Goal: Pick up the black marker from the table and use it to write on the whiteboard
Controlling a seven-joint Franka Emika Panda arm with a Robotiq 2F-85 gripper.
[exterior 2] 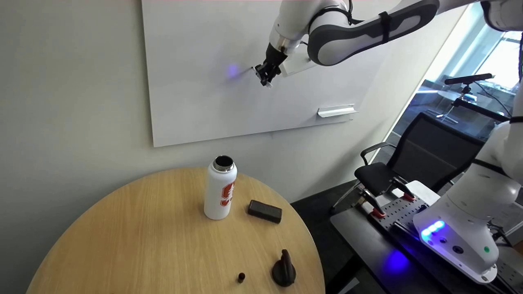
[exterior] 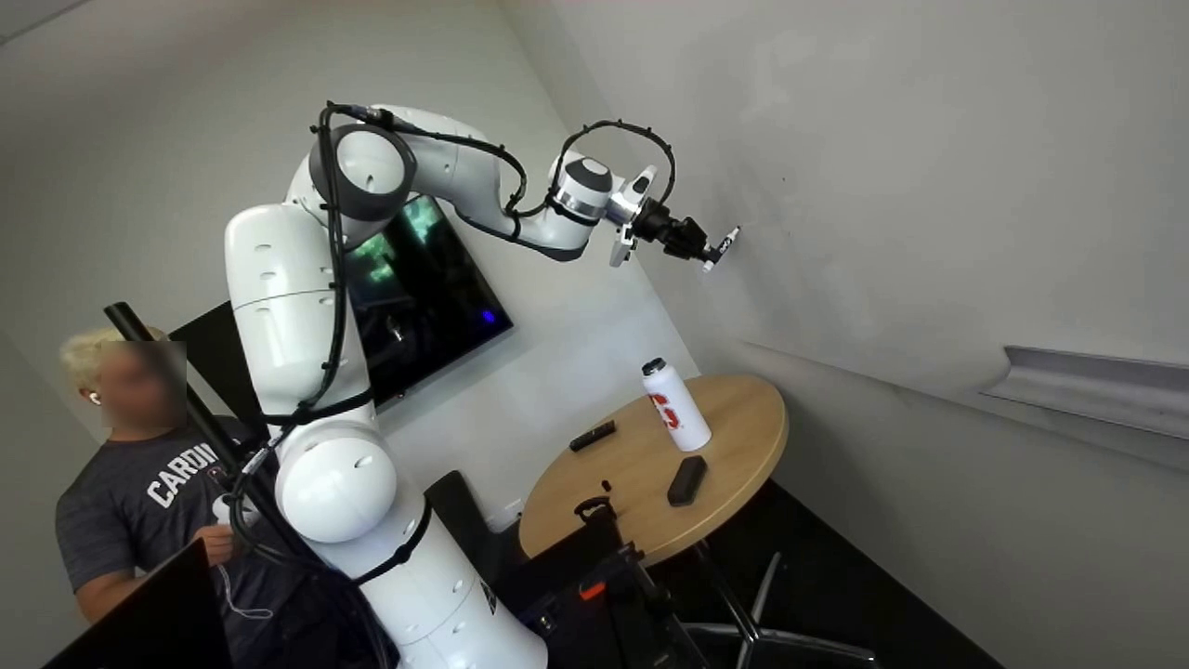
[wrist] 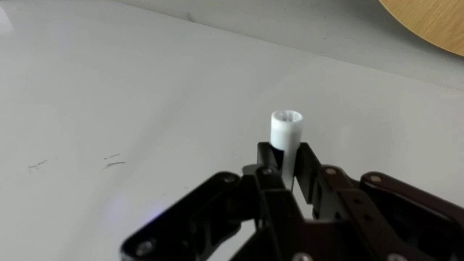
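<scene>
My gripper (exterior: 710,251) is shut on the black marker (exterior: 725,245), a slim stick with a white body and dark label. In an exterior view the gripper (exterior 2: 263,76) holds the marker (exterior 2: 269,85) close in front of the whiteboard (exterior 2: 192,102). In the wrist view the marker's white rear end (wrist: 286,134) sticks up between the fingertips; its writing tip is hidden there. I cannot tell whether the tip touches the board. A few short dark marks (wrist: 115,161) show on the board. The round wooden table (exterior 2: 143,228) stands below.
On the table are a white bottle (exterior 2: 220,192) with a red logo, a dark block (exterior 2: 264,211), a small black cap (exterior 2: 241,277), a dark handled object (exterior 2: 283,269) and a dark stick (exterior: 592,436). A ledge (exterior 2: 337,111) juts from the board. A person (exterior: 167,492) is beside the arm.
</scene>
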